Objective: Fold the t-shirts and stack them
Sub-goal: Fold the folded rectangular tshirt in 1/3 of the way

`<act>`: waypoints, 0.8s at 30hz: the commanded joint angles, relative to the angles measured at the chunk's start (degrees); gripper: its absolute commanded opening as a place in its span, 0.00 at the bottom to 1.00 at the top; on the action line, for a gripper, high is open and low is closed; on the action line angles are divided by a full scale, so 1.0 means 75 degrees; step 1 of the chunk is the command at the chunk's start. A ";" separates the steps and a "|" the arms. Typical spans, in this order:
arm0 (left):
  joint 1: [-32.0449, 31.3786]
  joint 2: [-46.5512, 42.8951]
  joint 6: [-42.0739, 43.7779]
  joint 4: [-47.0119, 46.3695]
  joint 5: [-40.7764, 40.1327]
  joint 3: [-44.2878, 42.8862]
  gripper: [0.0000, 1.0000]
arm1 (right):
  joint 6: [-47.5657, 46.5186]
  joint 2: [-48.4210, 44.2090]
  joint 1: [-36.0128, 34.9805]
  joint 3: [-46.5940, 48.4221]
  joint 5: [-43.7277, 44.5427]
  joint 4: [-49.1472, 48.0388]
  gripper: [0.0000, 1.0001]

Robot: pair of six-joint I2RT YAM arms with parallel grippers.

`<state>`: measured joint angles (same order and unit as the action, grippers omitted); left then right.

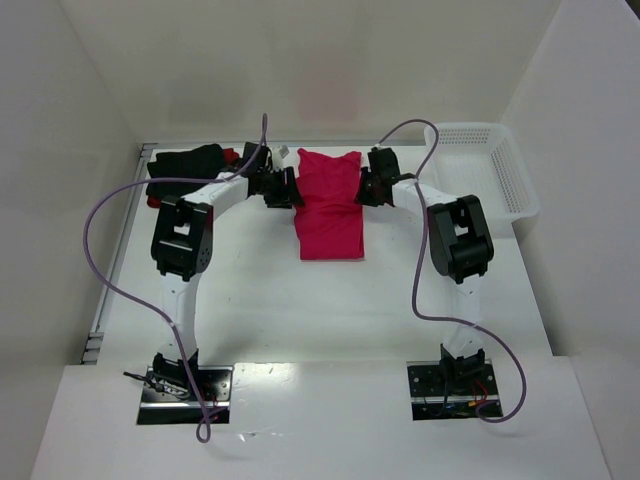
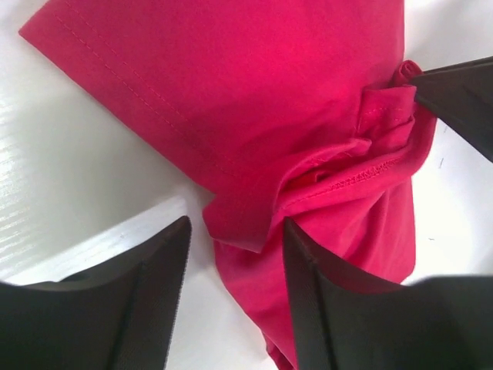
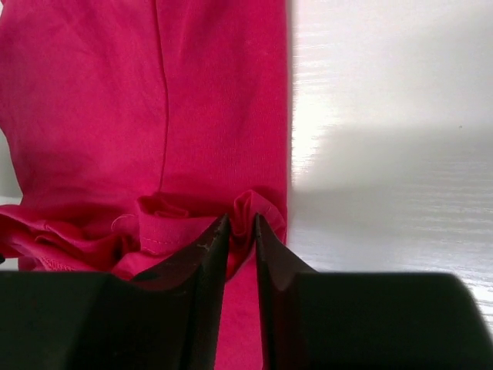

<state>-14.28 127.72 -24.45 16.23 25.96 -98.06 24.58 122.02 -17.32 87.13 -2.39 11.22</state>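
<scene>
The crimson-pink t-shirt lies at the table's back middle, folded into a long strip. My right gripper is at its right edge, shut on a bunched fold of the shirt; its jaws pinch the cloth. My left gripper is at the shirt's left edge, jaws open, with a crumpled edge of the shirt lying between them. The black t-shirt lies bunched at the back left, with a bit of darker red cloth showing under it.
A white perforated basket stands at the back right. White walls enclose the table on three sides. The right gripper's finger shows at the top right of the left wrist view.
</scene>
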 commanded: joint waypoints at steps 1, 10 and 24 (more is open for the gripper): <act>-0.0006 0.0092 -0.0104 -0.0242 -0.0004 -0.0378 0.58 | -0.0054 0.0067 -0.0011 0.0406 0.0038 -0.0137 0.24; -0.0006 -0.0002 -0.0244 -0.0335 -0.0706 -0.0484 0.25 | -0.0125 0.0068 -0.0011 0.0781 0.0366 -0.0067 0.11; -0.0006 0.0618 -0.0244 0.0144 -0.0707 -0.1794 0.31 | -0.0277 0.0570 -0.0011 0.1882 0.0507 0.0203 0.21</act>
<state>-14.33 130.30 -25.89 16.78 20.82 -107.44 23.70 124.95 -17.32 98.30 -0.12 12.91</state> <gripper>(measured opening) 0.284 0.190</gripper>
